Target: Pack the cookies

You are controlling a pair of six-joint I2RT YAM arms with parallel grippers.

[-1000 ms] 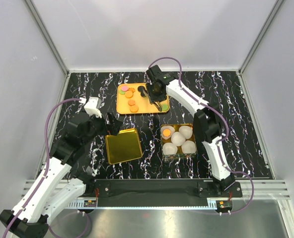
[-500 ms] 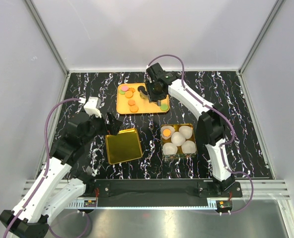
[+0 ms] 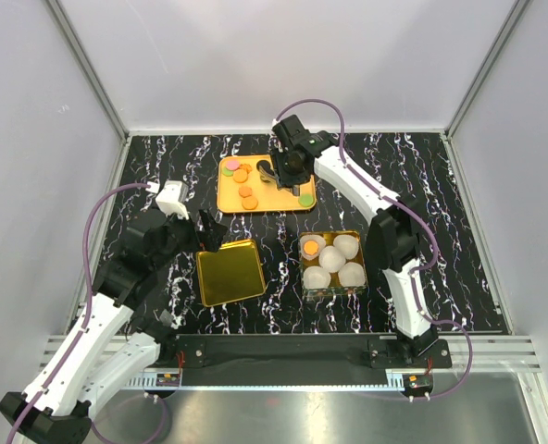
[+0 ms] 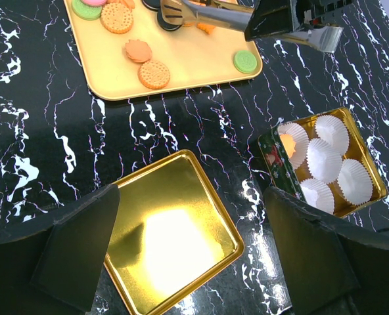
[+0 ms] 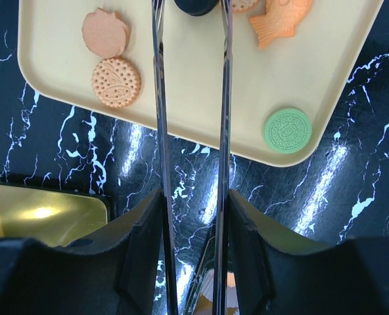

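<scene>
The cookies lie on a yellow tray [image 3: 230,200]: orange ones [image 3: 247,191], a green one [image 3: 306,198], and a black one [image 5: 194,5]. My right gripper [image 3: 290,171] is over the tray, shut on metal tongs [image 5: 158,98]. The tong arms straddle the black cookie at the top edge of the right wrist view; I cannot tell whether they pinch it. A green cookie [image 5: 287,130] and orange cookies [image 5: 115,82] lie beside them. A tin [image 3: 305,277] holds white paper cups, and one cup has an orange cookie [image 3: 311,245]. My left gripper [image 3: 209,231] is open and empty above a gold lid [image 4: 175,236].
The gold lid [image 3: 230,272] lies left of the tin on the black marble table. A fish-shaped biscuit [image 5: 281,18] lies on the tray. The tin [image 4: 273,154] sits close to my left gripper's right finger. Grey walls enclose the table on three sides.
My right gripper has shifted slightly back and left over the tray with the tongs. The left arm has not moved.
</scene>
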